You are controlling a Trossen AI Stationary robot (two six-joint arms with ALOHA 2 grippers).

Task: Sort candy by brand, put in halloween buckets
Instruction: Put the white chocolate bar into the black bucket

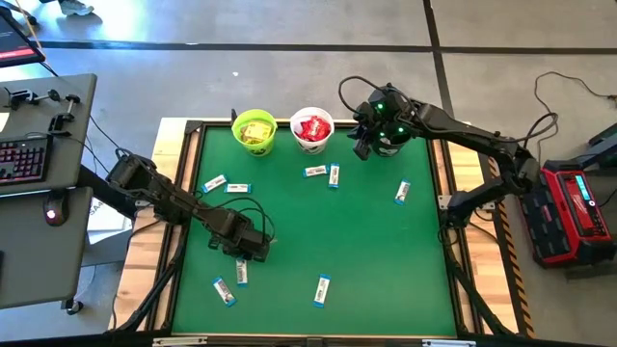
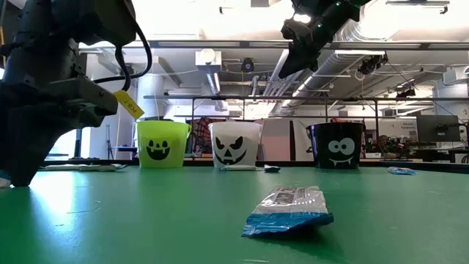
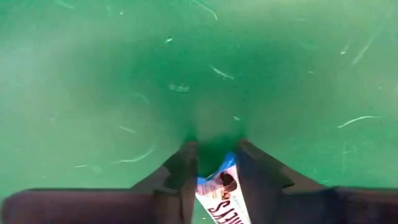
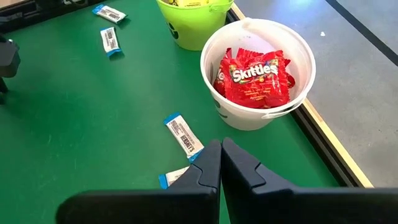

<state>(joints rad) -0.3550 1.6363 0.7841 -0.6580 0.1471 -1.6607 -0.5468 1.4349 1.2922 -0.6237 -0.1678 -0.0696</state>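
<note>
Landmark: the green felt table top (image 1: 366, 251). Every place below is told from it.

Left gripper (image 1: 253, 249): you have it low over the near-left part of the green top. Its two dark fingers (image 3: 183, 168) stand a narrow way apart, one on each side of a narrow blue-and-white candy bar (image 3: 222, 194). The fingers look to be just touching the wrapper, but you cannot tell yet if the grip is firm.

Bar's long line: it runs straight along between the fingers, so the squeeze comes across its thin side. That is the good way.

Which arm is nearer: the left one, by far. The bar is right under it.

Right gripper (image 1: 366, 145): it hangs high over the far-right edge of the green top, fingers pressed together and holding nothing.

Where the bar should go: the black plastic pail with a monster face (image 2: 335, 145) stands at the far-right edge, well away from your left gripper.

Other pails: the lime green pail (image 1: 254, 131) with yellow packets and the white pail (image 1: 311, 129) with red packets (image 4: 255, 78) stand along the far edge.

Other bars: more lie loose on the green top, such as one near the front edge (image 1: 322, 289).
</note>
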